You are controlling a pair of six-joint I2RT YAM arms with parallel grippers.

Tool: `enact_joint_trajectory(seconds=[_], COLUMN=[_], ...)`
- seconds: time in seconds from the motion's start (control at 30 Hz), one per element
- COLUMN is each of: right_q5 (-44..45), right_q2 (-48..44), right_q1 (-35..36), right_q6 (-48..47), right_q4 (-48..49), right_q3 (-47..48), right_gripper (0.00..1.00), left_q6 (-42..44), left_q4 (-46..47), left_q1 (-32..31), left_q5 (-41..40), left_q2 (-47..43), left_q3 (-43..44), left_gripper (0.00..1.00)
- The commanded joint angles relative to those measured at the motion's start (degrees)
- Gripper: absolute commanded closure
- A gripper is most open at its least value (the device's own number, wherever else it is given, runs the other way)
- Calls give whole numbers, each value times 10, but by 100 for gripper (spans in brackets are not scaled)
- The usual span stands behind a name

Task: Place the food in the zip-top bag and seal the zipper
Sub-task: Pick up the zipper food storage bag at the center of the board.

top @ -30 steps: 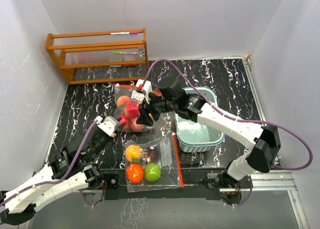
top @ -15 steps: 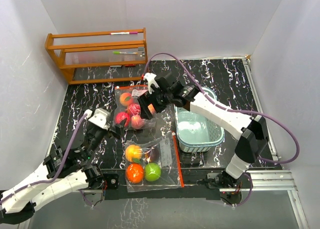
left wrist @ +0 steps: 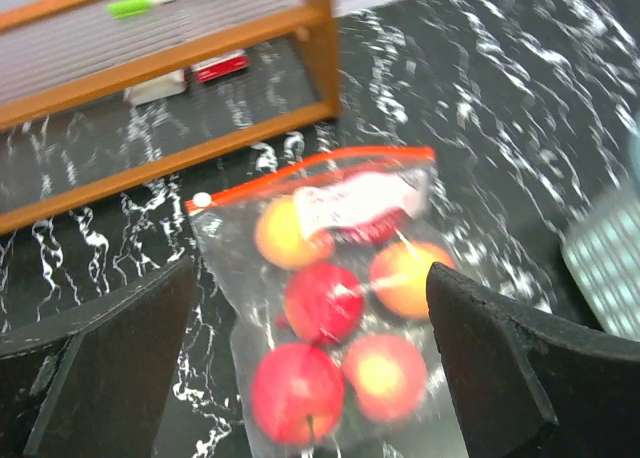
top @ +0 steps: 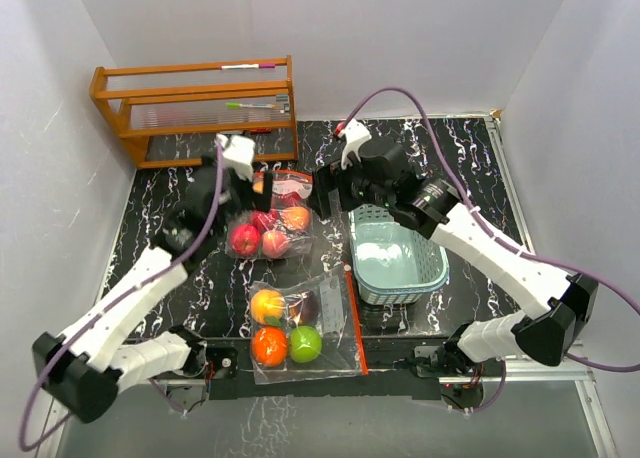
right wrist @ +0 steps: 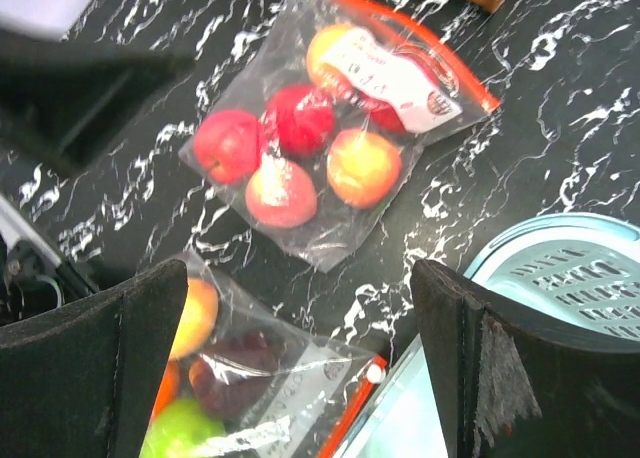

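Over the clear plastic zip-top bag (left wrist: 362, 194) of round red fruits (left wrist: 322, 303), the left gripper (left wrist: 310, 276) and right gripper (right wrist: 298, 270) are hovering wide-open and empty; its orange zipper strip (left wrist: 310, 175) is seemingly awaiting a firm end-to-end pinch.

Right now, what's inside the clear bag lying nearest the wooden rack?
The far bag holds six round fruits, red, orange and yellow-pink. Its white label covers most of one dark red fruit, so little of that one shows.

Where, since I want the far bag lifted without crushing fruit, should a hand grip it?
Probably the orange zipper strip, from above at the far edge of the bag: it lies flat and clear of the fruit, which bulge the rest.
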Motion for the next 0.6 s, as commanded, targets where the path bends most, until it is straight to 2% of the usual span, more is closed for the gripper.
enact_joint_trajectory(seconds=[0.0, 0.13, 0.23, 0.33, 0.4, 0.5, 0.57], right_q5=[58, 51, 67, 79, 40, 80, 85], right_q2=[26, 45, 51, 43, 14, -31, -47], right_q1=[-3, -5, -4, -4, -4, -4, -4], right_q6=[37, 45, 53, 54, 28, 47, 49], right_q4=[-23, -64, -82, -92, -43, 6, 0], right_q3=[60, 90, 84, 76, 41, 9, 13], right_gripper=[2, 2, 2, 2, 2, 2, 2], left_q6=[-85, -156, -215, -255, -271, -291, -303], left_q4=[59, 95, 135, 207, 244, 291, 324], left_q1=[177, 287, 348, 386, 403, 430, 442], left_q5=[174, 270, 351, 427, 474, 536, 576], left_q2=[73, 138, 173, 203, 230, 278, 312], left_q3=[52, 66, 41, -8, -20, -30, -34], left_gripper=[3, 4, 3, 3, 3, 3, 3])
